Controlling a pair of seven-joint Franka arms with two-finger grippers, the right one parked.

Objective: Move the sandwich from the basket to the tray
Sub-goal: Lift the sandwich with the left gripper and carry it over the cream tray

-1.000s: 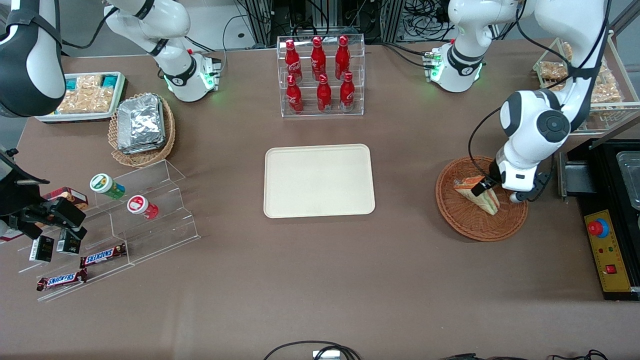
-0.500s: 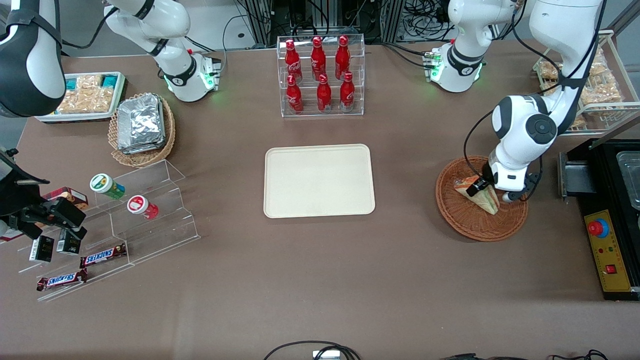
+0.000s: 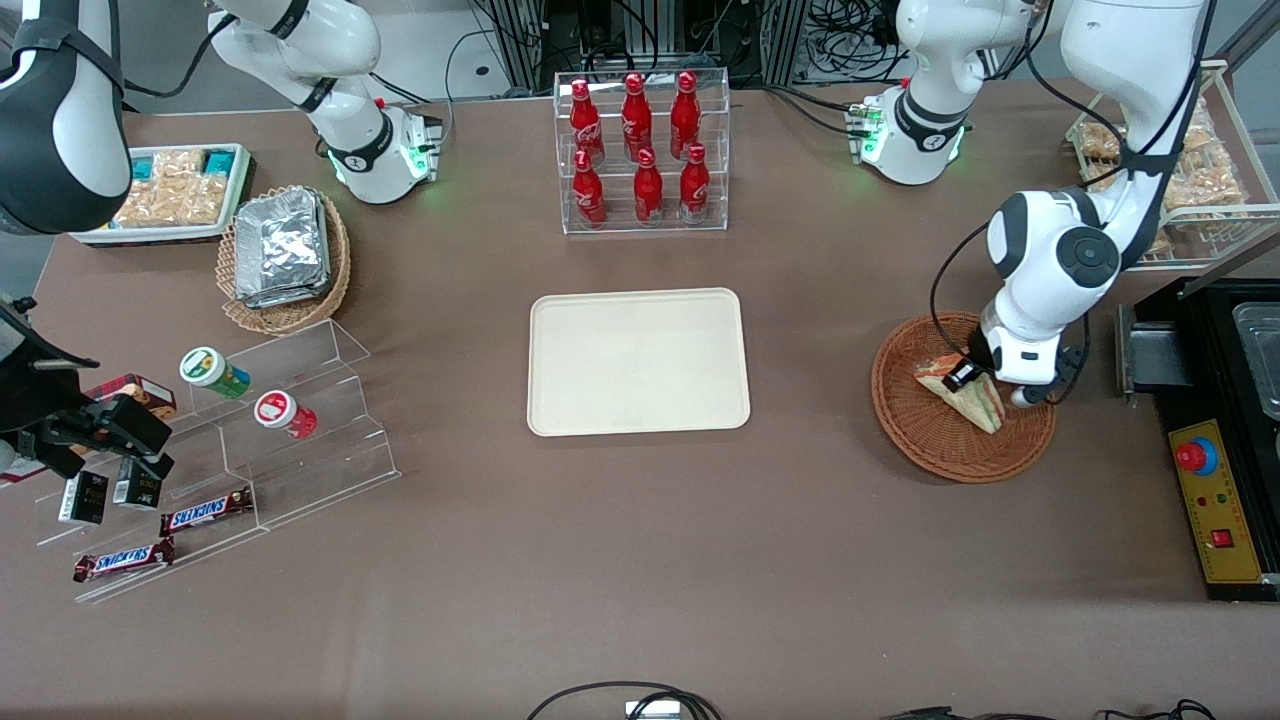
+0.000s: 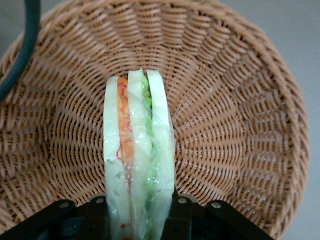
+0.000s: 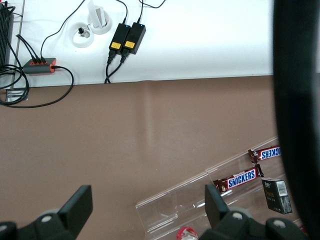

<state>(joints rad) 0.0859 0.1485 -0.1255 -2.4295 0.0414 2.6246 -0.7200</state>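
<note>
The sandwich (image 3: 985, 408), a wedge of white bread with orange, red and green filling, stands on edge in the round reddish-brown wicker basket (image 3: 930, 450) toward the working arm's end of the table. My left gripper (image 3: 992, 388) is down in the basket, shut on the sandwich. In the left wrist view the sandwich (image 4: 137, 150) runs up between the two black fingers (image 4: 97, 217), which press on both bread faces, with the basket (image 4: 240, 125) weave all around it. The cream tray (image 3: 638, 360) lies bare at the table's middle, well apart from the basket.
A clear rack of red bottles (image 3: 640, 150) stands farther from the camera than the tray. A black control box with a red button (image 3: 1215, 500) sits beside the basket at the table's end. Clear acrylic steps with snacks (image 3: 250, 430) and a tan basket of foil packs (image 3: 285, 255) lie toward the parked arm's end.
The left arm's wrist has shifted and settled over the basket. The fingers have closed in on the sandwich, which has nudged slightly within the basket.
</note>
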